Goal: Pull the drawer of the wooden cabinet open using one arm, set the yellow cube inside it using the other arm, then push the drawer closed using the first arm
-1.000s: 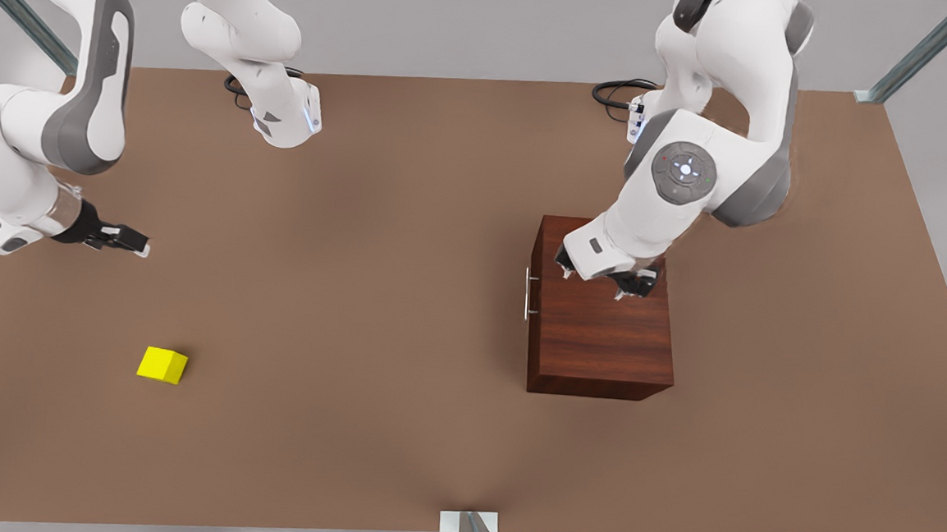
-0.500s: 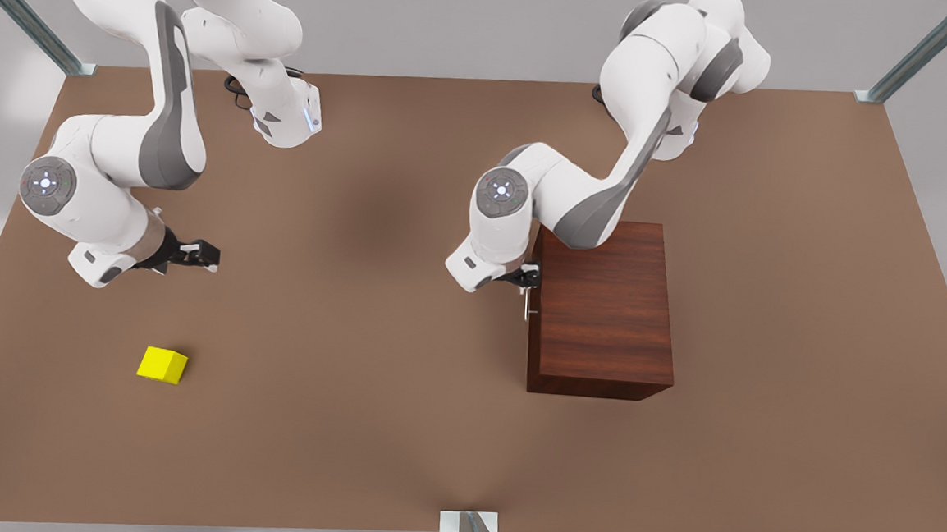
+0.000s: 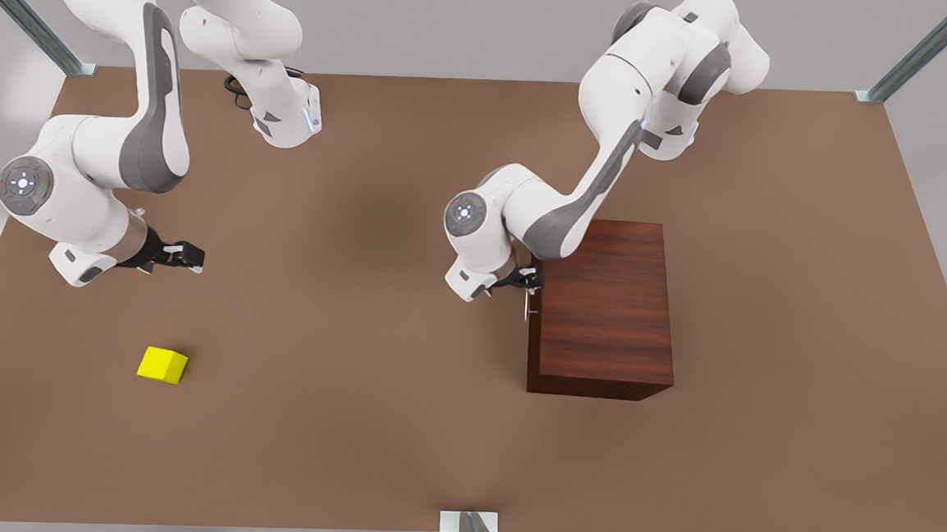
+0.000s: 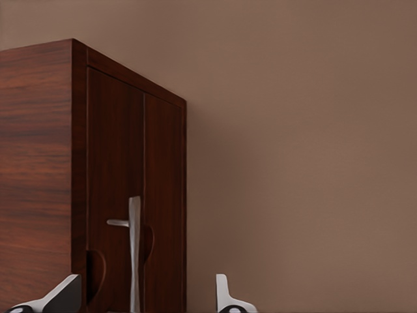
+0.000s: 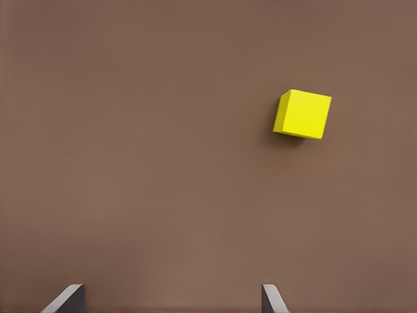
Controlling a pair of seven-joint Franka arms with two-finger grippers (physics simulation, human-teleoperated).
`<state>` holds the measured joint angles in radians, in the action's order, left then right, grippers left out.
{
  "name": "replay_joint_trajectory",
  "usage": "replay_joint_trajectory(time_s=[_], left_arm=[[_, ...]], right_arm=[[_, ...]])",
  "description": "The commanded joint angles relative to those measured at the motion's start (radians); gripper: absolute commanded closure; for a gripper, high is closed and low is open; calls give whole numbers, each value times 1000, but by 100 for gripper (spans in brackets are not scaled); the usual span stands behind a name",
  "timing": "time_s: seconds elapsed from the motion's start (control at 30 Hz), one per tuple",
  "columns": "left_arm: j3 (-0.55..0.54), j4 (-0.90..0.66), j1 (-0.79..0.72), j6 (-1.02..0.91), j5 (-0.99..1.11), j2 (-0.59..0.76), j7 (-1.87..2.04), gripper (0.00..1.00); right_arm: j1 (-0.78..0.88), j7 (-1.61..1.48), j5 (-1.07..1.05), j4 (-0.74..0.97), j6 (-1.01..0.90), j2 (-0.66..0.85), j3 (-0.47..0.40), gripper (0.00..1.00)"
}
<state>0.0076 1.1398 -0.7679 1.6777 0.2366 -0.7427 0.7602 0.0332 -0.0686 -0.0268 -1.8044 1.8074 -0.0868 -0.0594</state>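
The wooden cabinet [image 3: 602,307] stands on the table at the front view's right, its drawer [image 4: 117,163] closed flush. My left gripper [image 3: 532,282] is at the cabinet's front face by the silver handle [image 3: 527,304]. In the left wrist view the left gripper [image 4: 144,297] is open, and the handle [image 4: 133,254] stands between its fingertips [image 4: 65,293]. The yellow cube [image 3: 162,365] lies on the table at the front view's lower left. My right gripper [image 3: 193,259] hovers open above and beyond it. In the right wrist view the right gripper [image 5: 169,298] holds nothing and the cube [image 5: 302,114] lies off to one side.
The brown table [image 3: 367,391] stretches wide between the cube and the cabinet. Both arm bases and a black cable [image 3: 238,83] sit at the far edge. Metal frame posts [image 3: 922,51] rise at the corners, and one bracket [image 3: 470,529] sits at the near edge.
My left gripper came down from above the cabinet's top to its front face at the handle. My right gripper shifted toward the front view's right, nearer the cube. Cube and cabinet stayed put.
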Motion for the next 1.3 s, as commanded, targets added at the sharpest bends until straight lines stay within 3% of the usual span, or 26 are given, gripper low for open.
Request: replay_joint_trajectory(time_s=[0.0, 1.27], left_arm=[[0, 0, -1, 7, 35, -6, 80, 0], [-9, 29, -21, 201, 36, -70, 222, 0]], right_arm=[[-7, -2, -1, 0, 0, 1, 0, 0], [-7, -2, -1, 2, 0, -4, 0, 0]])
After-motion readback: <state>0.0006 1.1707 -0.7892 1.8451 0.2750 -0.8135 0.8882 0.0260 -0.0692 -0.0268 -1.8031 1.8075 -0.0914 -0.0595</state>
